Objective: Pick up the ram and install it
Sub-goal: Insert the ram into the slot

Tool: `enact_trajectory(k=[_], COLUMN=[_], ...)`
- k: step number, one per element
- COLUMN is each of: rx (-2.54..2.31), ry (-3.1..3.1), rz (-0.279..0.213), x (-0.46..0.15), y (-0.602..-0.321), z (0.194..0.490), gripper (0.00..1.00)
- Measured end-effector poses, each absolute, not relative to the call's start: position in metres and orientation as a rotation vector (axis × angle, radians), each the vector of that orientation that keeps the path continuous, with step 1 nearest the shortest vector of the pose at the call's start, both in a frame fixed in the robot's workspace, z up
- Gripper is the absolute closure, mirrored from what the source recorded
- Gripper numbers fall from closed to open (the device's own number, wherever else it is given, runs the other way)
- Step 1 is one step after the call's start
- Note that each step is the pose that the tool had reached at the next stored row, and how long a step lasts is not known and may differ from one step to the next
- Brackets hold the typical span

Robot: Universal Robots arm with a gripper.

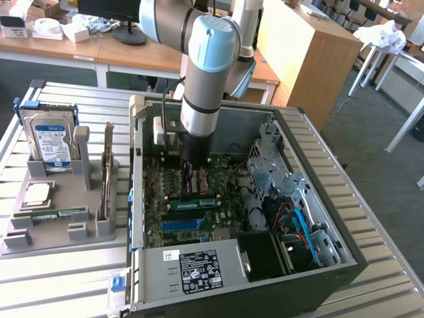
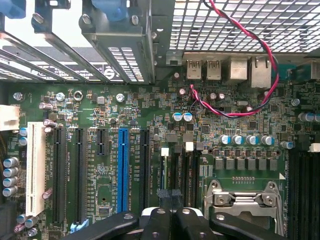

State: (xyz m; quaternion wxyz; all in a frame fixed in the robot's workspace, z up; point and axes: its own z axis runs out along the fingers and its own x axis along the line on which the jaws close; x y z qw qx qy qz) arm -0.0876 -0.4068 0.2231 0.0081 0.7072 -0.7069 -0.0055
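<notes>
An open computer case [image 1: 318,265] sits on a slatted metal table [image 1: 371,192]. At the exterior view's left, a grey holder [image 1: 59,218] carries an upright hard drive [image 1: 50,139]. On the motherboard [image 2: 225,125], a blue slot [image 2: 123,175] stands beside a black slot [image 2: 36,167]; red-black wires [image 2: 250,40] cross above.

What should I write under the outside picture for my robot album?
Robot arm's hand reaching down inside an open computer case, just above the green motherboard, with a hard drive standing in a grey holder nearby.

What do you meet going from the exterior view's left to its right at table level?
Blue-labelled hard drive upright in the grey plastic parts holder → shut gripper over the green motherboard → black fan block → blue cables.
</notes>
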Motion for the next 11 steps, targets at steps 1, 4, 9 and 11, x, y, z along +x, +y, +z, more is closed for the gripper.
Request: enact_trajectory(k=[1,4,9,11], rx=[2.211,2.209,2.209,2.209], ry=[-2.21,-2.209,-2.208,-2.208], rz=[-0.018,-0.018,-0.018,-0.019], x=[-0.088,-0.088,-0.088,-0.088], y=[-0.407,-0.407,-0.407,-0.407], z=[0.224,0.23,0.243,0.249], gripper=[0.9,0.9,0.9,0.9])
